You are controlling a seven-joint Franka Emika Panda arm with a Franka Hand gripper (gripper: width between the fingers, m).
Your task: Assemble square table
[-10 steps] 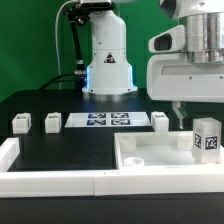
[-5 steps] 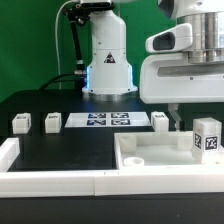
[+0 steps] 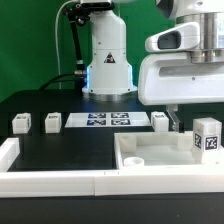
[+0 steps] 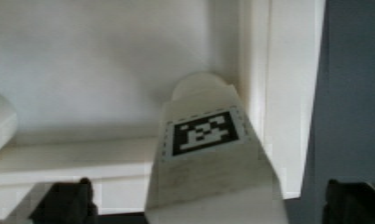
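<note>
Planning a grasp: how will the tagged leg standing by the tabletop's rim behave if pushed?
The leg looks like white plastic, so probably stiff and light. Standing upright, it may tip if pushed high. Flat faces: unlikely to roll.

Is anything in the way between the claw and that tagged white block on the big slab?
Nothing visible does. The open gripper hangs over the leg block, which stands by the rim of the slab, nothing between them.

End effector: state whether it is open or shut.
Open: the end effector shows two dark fingertips far apart, the white tagged plastic leg block between them with gaps either side.
</note>
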